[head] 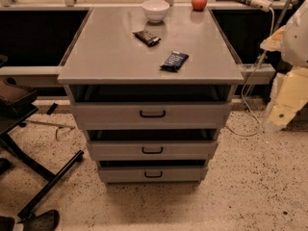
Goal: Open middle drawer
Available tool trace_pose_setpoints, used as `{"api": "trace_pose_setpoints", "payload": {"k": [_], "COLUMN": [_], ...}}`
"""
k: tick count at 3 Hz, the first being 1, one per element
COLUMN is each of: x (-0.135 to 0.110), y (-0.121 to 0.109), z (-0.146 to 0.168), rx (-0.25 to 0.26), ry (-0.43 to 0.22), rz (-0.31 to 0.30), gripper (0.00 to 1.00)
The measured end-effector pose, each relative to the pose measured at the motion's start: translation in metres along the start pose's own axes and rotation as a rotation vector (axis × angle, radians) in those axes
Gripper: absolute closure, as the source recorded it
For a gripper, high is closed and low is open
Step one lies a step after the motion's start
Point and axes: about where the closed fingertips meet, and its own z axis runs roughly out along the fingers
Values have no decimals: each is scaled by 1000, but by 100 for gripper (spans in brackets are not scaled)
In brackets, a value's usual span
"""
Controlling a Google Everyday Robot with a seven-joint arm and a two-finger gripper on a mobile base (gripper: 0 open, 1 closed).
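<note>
The grey cabinet (149, 47) stands in the middle of the camera view with three stacked drawers. The middle drawer (115, 150) has a low flat grey face and a small black bar handle (152, 150). It sits between the wider, taller top drawer (106, 114) and the narrowest bottom drawer (125, 174). A dark gap shows above each face. My gripper (281, 110) is at the right edge on the white and yellowish arm, well to the right of the cabinet and apart from the handle.
On the cabinet top lie a white bowl (155, 9), a red apple (199, 1) and two dark snack bars (147, 37) (173, 60). A black chair base (43, 186) stands at the left. A white cable (245, 114) trails on the speckled floor at the right.
</note>
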Motion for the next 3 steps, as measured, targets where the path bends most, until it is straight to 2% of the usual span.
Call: {"api": "trace_pose_setpoints", "payload": {"k": [2,3], "x": [-2,-13], "y": [3,20], "z": [6,39], "rx": [9,1], "ry": [-18,-74], "rz": [-2,36], "gripper": [0,0]}}
